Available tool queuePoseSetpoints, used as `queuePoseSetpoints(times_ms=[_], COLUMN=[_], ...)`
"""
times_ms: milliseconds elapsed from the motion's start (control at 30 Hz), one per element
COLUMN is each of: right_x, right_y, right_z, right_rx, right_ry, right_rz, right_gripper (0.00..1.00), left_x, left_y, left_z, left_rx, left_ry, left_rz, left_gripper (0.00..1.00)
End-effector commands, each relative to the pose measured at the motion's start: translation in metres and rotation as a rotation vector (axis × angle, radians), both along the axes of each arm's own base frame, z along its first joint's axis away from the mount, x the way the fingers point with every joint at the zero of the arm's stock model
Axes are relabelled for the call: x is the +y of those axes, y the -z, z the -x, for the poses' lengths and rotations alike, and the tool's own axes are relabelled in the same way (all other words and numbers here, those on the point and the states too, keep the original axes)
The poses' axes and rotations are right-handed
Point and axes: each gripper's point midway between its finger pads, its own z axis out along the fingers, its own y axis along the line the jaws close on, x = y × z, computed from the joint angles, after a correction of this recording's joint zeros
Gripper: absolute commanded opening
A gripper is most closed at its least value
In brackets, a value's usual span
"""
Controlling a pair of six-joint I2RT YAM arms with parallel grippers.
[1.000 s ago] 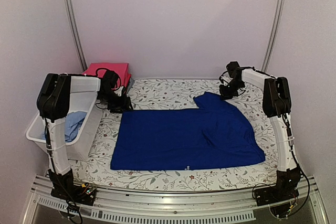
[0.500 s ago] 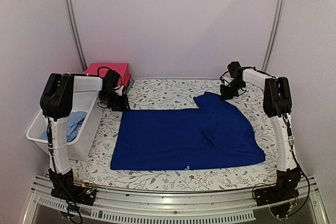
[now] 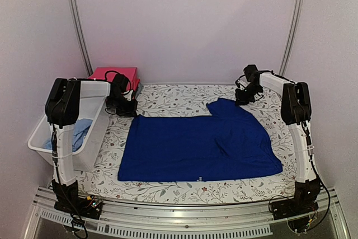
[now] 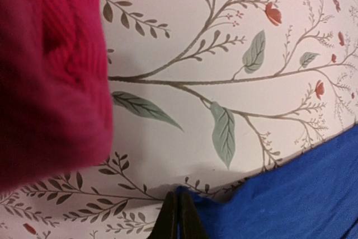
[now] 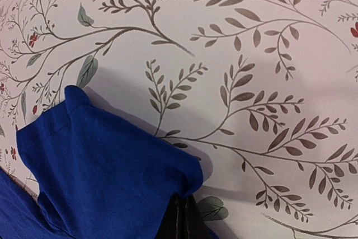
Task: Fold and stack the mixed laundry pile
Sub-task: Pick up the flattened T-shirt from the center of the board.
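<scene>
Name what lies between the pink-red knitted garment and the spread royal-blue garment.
A bare strip of floral table cover, shown in the left wrist view.

The left gripper has gone from standing wide apart to fully closed. Its two fingers are now pressed flat together, with the far-left corner of the royal-blue T-shirt caught right at their tips. Seen from above, that corner has drawn up very slightly toward the fingertips, and the left arm's dark elbow has shifted a little sideways, closer in over the line behind the fingers.
</scene>
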Motion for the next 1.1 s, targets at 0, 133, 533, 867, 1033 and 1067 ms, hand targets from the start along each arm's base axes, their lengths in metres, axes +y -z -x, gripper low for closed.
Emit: queuePoseSetpoints(times_ms=[0, 133, 533, 867, 1033, 1067], right_x=[-0.002, 0.001, -0.001, -0.003, -0.006, -0.006], right_y=[-0.052, -0.063, -0.1, -0.121, -0.129, -0.126], right_z=[-0.016, -0.011, 0.024, 0.075, 0.107, 0.114], right_rx=[-0.093, -0.096, -0.111, -0.103, -0.092, -0.081], right_ry=[0.024, 0.027, 0.016, 0.016, 0.013, 0.014], right_rz=[-0.065, -0.088, -0.112, -0.157, -0.168, -0.168], right_gripper=[0.0, 0.0, 0.0, 0.0, 0.0, 0.0], left_x=[0.0, 0.0, 0.002, 0.001, 0.001, 0.0], left_y=[-0.015, -0.031, -0.062, -0.083, -0.09, -0.091], left_z=[-0.012, -0.012, 0.019, 0.063, 0.087, 0.091], left_rx=[-0.041, -0.08, -0.134, -0.161, -0.167, -0.164], left_ry=[-0.011, -0.018, 0.013, 0.045, 0.064, 0.068], left_rz=[0.019, 0.034, 0.071, 0.128, 0.154, 0.158], left_gripper=[0.0, 0.0, 0.0, 0.0, 0.0, 0.0])
